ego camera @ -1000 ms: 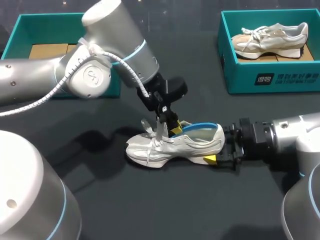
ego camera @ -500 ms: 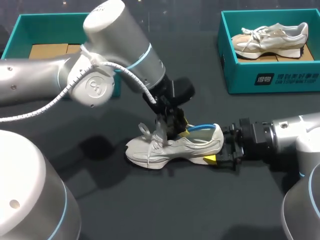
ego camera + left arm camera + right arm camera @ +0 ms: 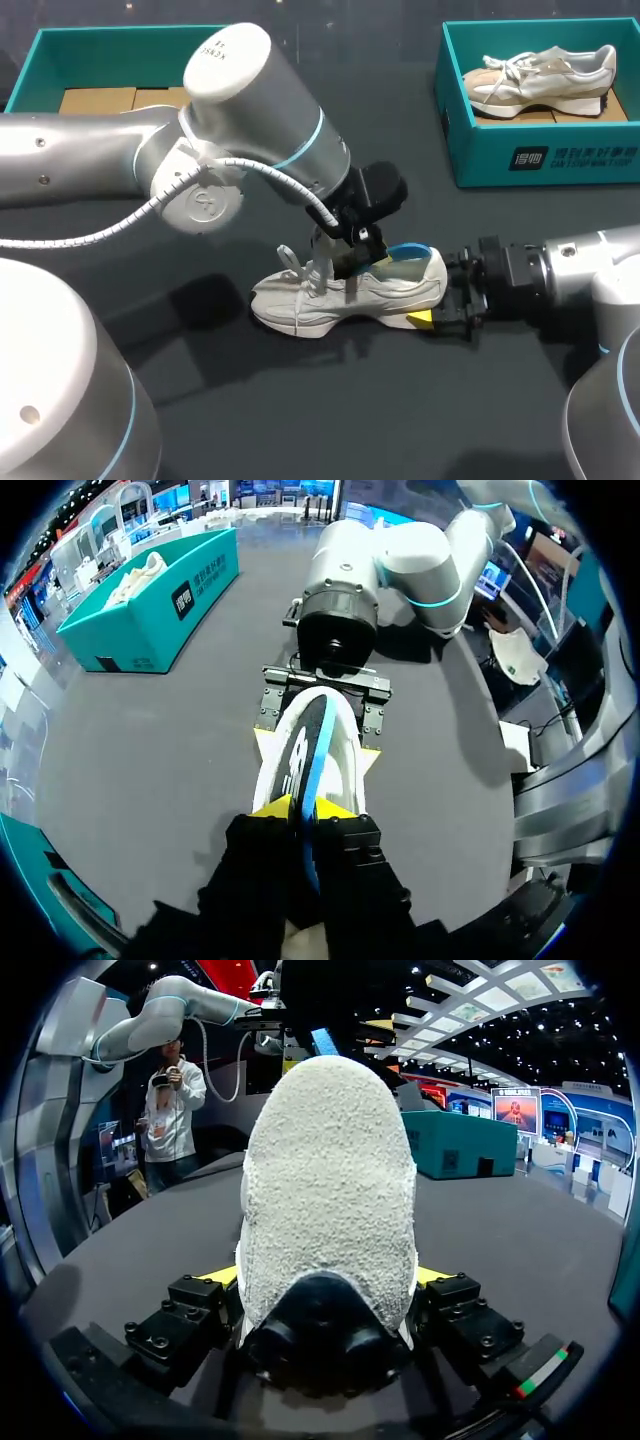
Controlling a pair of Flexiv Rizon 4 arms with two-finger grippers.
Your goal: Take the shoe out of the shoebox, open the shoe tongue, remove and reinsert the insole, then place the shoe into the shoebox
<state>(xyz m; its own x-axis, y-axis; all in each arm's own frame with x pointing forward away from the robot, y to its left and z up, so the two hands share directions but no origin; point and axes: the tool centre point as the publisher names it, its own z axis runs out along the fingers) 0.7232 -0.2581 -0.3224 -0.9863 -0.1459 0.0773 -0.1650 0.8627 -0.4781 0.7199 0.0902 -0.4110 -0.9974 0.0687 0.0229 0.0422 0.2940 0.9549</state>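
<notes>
A white shoe (image 3: 330, 298) lies on its sole mid-table, toe pointing left. Its blue-edged insole (image 3: 412, 250) sticks up out of the opening. My left gripper (image 3: 353, 265) comes down from above onto the opening. In the left wrist view that gripper (image 3: 303, 815) is shut on the middle of the insole (image 3: 312, 742). My right gripper (image 3: 440, 312) is at the heel, low over the table. In the right wrist view the heel (image 3: 330, 1180) fills the gap of the right gripper (image 3: 325, 1295), and both fingers press it from the sides.
A teal shoebox (image 3: 545, 165) at the back right holds a second, beige-and-white shoe (image 3: 540, 75). Another teal box (image 3: 35, 60) with cardboard inside stands at the back left, partly hidden behind my left arm.
My left arm has shifted right over the shoe's opening, toward the heel. The shoe and the right gripper have stayed put.
</notes>
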